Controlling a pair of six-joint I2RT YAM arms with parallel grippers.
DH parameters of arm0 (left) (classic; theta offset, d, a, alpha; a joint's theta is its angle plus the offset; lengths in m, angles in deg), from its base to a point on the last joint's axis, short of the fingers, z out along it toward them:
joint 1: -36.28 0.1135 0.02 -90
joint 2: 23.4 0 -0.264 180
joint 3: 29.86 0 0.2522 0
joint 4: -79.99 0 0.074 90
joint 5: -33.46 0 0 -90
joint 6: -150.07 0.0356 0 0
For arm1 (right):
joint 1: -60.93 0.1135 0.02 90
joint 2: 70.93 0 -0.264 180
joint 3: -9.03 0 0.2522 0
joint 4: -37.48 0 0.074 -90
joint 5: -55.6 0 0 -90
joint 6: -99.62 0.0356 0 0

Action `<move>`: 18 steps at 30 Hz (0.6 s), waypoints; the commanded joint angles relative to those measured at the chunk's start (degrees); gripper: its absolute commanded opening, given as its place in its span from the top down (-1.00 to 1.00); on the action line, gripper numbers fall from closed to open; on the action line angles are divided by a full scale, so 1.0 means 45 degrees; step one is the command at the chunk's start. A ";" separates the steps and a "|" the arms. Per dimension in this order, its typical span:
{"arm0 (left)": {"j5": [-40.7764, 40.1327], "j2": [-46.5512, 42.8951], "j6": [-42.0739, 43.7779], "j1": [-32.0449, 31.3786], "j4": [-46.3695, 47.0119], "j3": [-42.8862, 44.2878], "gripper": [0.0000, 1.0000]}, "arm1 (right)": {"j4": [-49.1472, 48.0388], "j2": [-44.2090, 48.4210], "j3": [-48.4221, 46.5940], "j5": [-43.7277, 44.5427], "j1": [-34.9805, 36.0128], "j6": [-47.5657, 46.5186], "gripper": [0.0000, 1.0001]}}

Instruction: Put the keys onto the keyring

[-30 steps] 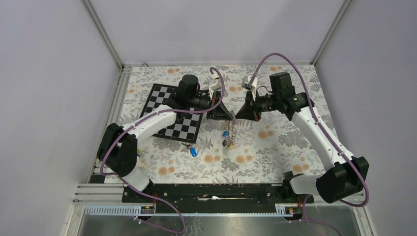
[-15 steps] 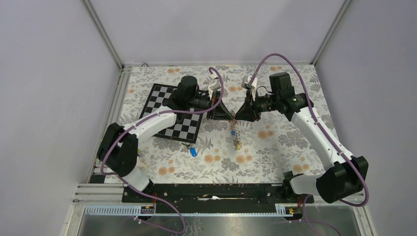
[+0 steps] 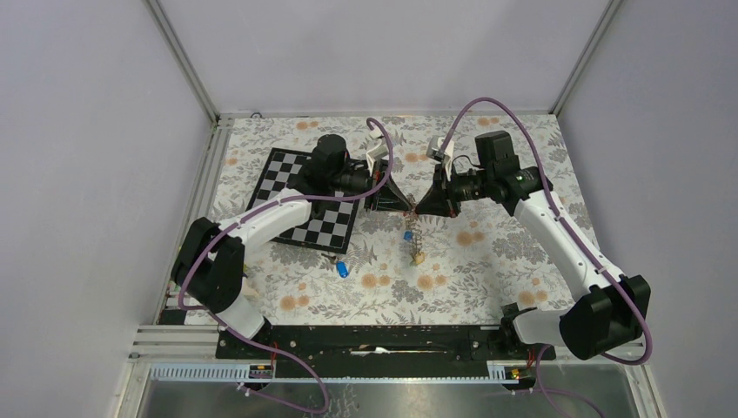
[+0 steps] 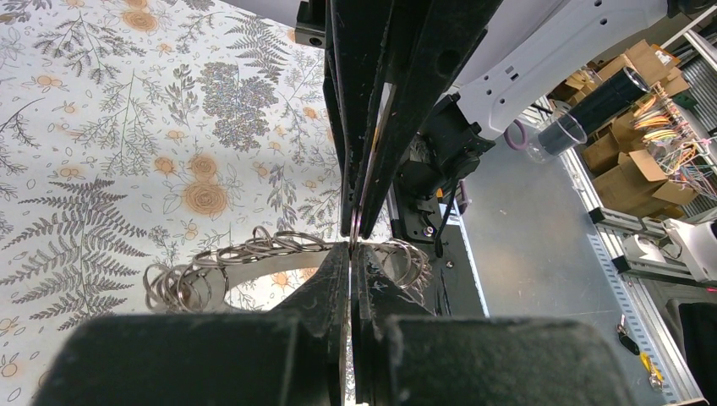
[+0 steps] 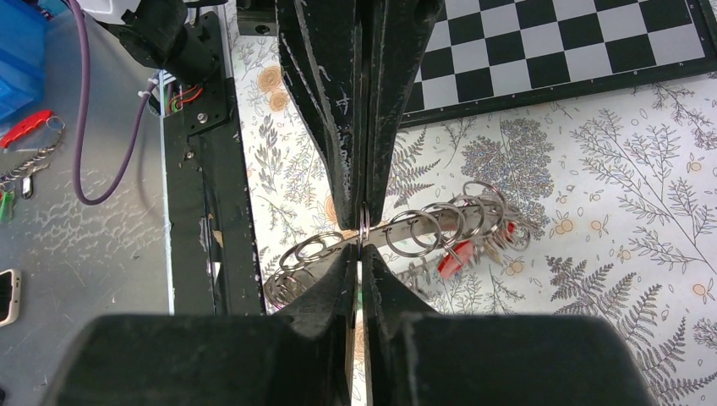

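The keyring (image 3: 414,233) is a chain of grey metal rings hanging between my two grippers above the floral mat. My left gripper (image 3: 405,206) and right gripper (image 3: 420,207) meet tip to tip, each shut on a ring at the chain's top. In the left wrist view the left gripper (image 4: 353,247) pinches a thin ring, and the keyring (image 4: 254,249) loops to both sides. The right gripper (image 5: 362,247) pinches the same spot. A red key (image 5: 452,260) hangs on the keyring (image 5: 440,222). A blue key (image 3: 407,235) hangs on the chain. Another blue key (image 3: 343,268) lies loose on the mat.
A black-and-white chessboard (image 3: 291,178) lies at the back left under the left arm, also in the right wrist view as the chessboard (image 5: 550,51). The black base rail (image 3: 374,338) runs along the near edge. Metal frame posts and grey walls close in the sides.
The right gripper opened briefly and closed again on the ring beside the left gripper's tips. The hanging chain swung slightly to the right. The loose blue key stayed put.
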 commanded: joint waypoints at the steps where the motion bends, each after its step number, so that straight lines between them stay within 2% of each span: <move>1: 0.0454 -0.0617 -0.0130 0.0084 0.1137 0.0027 1.00 | -0.0334 -0.0016 -0.0263 -0.0439 -0.0017 0.0073 0.85; 4: 0.0441 -0.0574 -0.0116 0.0089 0.1152 0.0027 1.00 | -0.0335 -0.0025 -0.0283 -0.0510 -0.0013 0.0080 0.88; 7: 0.0417 -0.0578 -0.0088 0.0085 0.1137 0.0014 1.00 | -0.0314 -0.0028 -0.0302 -0.0405 -0.0004 0.0019 1.00; 11: 0.0333 -0.0589 0.0408 0.0090 0.0787 0.0057 0.98 | 0.0083 0.0021 -0.0420 0.0686 0.0080 -0.0681 1.00; 15: 0.0061 -0.0586 0.2128 0.0091 -0.1219 0.0591 0.47 | 0.0929 0.0056 -0.0723 0.2396 0.0670 -0.1796 1.00; 18: -0.0191 -0.0622 0.4173 0.0088 -0.3270 0.1233 0.21 | 0.1316 0.0021 -0.0927 0.3449 0.1129 -0.2300 1.00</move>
